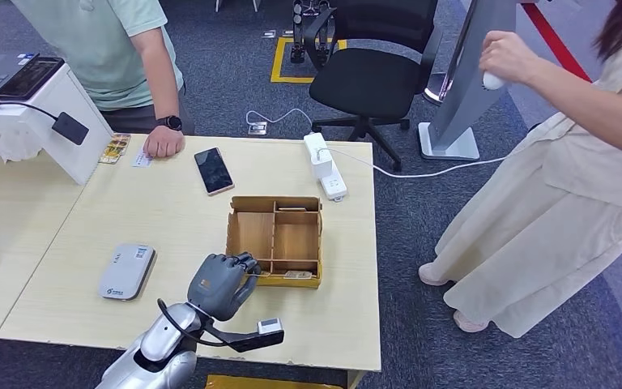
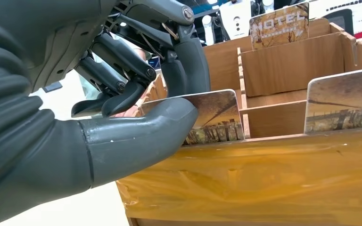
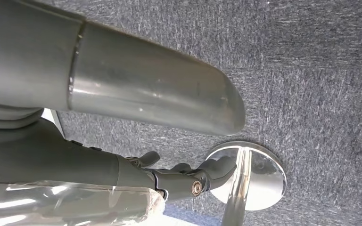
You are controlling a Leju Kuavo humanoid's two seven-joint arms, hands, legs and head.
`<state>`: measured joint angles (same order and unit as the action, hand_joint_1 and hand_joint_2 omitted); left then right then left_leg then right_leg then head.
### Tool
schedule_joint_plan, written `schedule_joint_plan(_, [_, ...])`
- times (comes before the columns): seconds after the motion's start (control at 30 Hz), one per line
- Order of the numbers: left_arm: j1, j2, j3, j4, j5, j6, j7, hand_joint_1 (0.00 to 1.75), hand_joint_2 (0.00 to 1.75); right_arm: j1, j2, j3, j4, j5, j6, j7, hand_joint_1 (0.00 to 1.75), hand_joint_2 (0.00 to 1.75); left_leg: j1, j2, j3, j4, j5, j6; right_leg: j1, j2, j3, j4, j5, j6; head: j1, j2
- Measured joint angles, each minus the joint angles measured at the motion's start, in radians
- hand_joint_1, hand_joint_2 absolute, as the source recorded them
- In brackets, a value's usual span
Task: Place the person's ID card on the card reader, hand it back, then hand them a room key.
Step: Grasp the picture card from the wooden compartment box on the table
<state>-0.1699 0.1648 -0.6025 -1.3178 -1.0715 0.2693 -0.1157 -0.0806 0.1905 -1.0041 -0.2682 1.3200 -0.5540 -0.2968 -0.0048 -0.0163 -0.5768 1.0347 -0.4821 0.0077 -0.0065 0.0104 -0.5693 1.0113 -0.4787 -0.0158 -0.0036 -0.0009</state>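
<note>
My left hand [image 1: 223, 284] is at the front left corner of the wooden key box [image 1: 253, 235]. Its thumb and fingers pinch a room key card [image 2: 217, 117] that stands in the box's front compartment. More key cards [image 2: 344, 101] stand in other compartments, one printed HOTEL [image 2: 279, 23]. The grey-white card reader [image 1: 126, 271] lies on the table left of my hand with nothing on it. A small pale card [image 1: 142, 160] lies at the far edge beside the hand [image 1: 164, 142] of a person in a green shirt. My right hand [image 3: 99, 160] hangs over the carpet, holding nothing.
A phone [image 1: 213, 170] lies face up beyond the box and a white power strip [image 1: 324, 166] sits at the far right of the table [image 1: 170, 219]. A white stand with a tablet [image 1: 32, 105] is at the far left. A second person in beige [image 1: 551, 203] stands to the right.
</note>
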Motion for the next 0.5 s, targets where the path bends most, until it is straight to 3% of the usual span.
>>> schedule_joint_plan(0.2, [-0.014, 0.019, 0.000, -0.007, 0.006, 0.020, 0.002, 1.75, 1.75, 0.002, -0.003, 0.010, 0.000, 0.008, -0.001, 0.007, 0.00, 0.00, 0.000, 0.000, 0.000, 0.000, 0.000, 0.000, 0.000, 0.000, 0.000, 0.000, 0.000, 0.000, 0.000, 0.000])
schedule_joint_plan(0.5, [-0.045, 0.086, 0.038, -0.075, 0.030, 0.022, 0.001, 1.75, 1.75, 0.008, -0.009, 0.027, 0.000, 0.016, -0.001, 0.017, 0.00, 0.00, 0.000, 0.000, 0.000, 0.000, 0.000, 0.000, 0.000, 0.000, -0.001, 0.000, 0.000, 0.000, 0.000, 0.000])
